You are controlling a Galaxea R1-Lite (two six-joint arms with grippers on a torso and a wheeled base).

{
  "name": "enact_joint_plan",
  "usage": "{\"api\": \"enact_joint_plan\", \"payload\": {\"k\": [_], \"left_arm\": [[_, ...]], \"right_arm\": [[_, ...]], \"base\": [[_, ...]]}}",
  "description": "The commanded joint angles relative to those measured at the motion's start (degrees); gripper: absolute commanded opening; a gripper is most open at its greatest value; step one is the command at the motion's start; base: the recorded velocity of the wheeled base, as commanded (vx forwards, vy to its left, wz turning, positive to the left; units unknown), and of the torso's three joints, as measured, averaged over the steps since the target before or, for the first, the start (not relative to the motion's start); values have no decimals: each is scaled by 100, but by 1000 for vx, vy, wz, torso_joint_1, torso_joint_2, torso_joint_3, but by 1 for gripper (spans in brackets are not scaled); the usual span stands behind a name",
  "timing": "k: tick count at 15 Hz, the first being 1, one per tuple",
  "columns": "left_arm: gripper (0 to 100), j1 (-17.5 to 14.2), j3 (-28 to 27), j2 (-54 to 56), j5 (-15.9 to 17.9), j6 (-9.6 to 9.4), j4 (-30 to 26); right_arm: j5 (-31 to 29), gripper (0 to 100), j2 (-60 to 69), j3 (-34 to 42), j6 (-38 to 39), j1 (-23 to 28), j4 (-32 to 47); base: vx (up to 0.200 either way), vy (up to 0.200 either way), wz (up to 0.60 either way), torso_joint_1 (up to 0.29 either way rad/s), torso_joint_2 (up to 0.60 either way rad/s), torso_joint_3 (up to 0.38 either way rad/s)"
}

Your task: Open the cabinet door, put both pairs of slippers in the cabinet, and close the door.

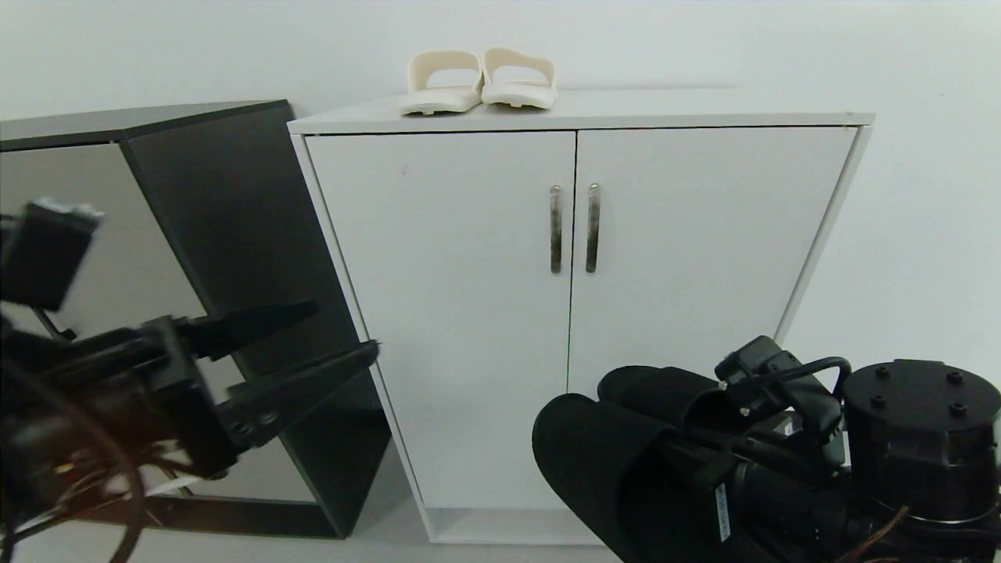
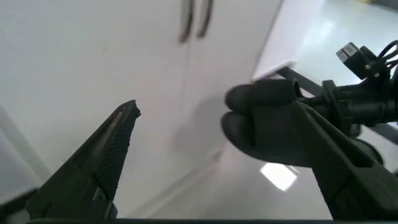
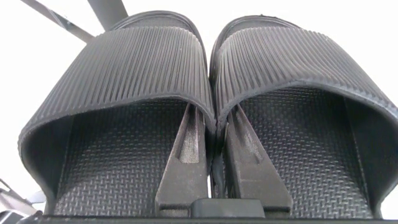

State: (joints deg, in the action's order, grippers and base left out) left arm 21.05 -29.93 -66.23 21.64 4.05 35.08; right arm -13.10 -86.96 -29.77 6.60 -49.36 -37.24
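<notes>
The white cabinet stands with both doors shut and its two metal handles side by side at the centre seam. A cream pair of slippers rests on its top, toward the left. My right gripper is low in front of the right door, shut on a black pair of slippers. In the right wrist view one finger sits inside each slipper, pinching the touching inner walls of the black slippers. My left gripper hangs open by the cabinet's left edge, holding nothing.
A black cabinet with a light-grey front stands against the white cabinet's left side, just behind my left gripper. A white wall runs behind both. In the left wrist view the handles and the black slippers lie beyond the open fingers.
</notes>
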Motion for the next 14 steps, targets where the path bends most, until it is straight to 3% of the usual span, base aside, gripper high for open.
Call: {"api": "enact_joint_plan", "payload": {"k": [1,4,8,9,10,11,14], "left_arm": [[100,751,-760,-1305,-186,-9,113],[100,1296,-1806,-2289,-380,26,104],[100,1639,-2940,-3168,-292,70,51],[100,1639,-3142,-3265,-125,140,25],[100,1639,-3546,-3379,297,518,-142],[100,1639,-3889,-3449,508,773,-441],[100,1630,-4662,-3599,1088,878,-1285]], "right_arm": [[18,0,-32,6,0,14,-2],[229,0,-32,112,8,49,6],[379,0,-58,208,0,5,6],[388,0,-58,208,0,-3,-2],[388,0,-50,208,0,-12,6],[379,0,-50,226,-9,-39,6],[388,0,-32,226,-44,-127,-2]], "base": [[0,0,0,0,0,0],[0,0,0,0,0,0],[0,0,0,0,0,0],[0,0,0,0,0,0],[0,0,0,0,0,0],[0,0,0,0,0,0],[0,0,0,0,0,0]]}}
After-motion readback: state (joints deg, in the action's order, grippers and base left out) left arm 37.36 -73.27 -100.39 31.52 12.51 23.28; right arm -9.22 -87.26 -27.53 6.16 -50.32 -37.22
